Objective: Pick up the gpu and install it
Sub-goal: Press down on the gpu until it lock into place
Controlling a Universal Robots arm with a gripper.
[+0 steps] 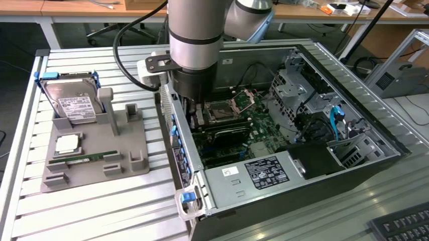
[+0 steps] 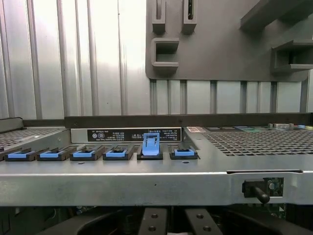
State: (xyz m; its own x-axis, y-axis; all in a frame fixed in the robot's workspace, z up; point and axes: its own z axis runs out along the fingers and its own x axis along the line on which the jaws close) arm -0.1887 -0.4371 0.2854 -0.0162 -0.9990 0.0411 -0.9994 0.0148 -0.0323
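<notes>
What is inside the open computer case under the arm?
Inside the computer case: motherboard with CPU socket, power supply, drive cages. The arm reaches in, covering its gripper and whatever it holds.

the arm [image 1: 194,35] stands near vertical, wrist pointing straight down, its lower end sunk out of sight. the gripper [image 2: 171,223] is closed, its dark fingers [image 2: 154,221] lying close together.

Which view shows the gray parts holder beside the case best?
The exterior view: the gray holder is seen whole on the slatted table, with the hard drive standing in it. The wrist view catches part of the holder beyond the case edge, with some of its brackets.
</notes>
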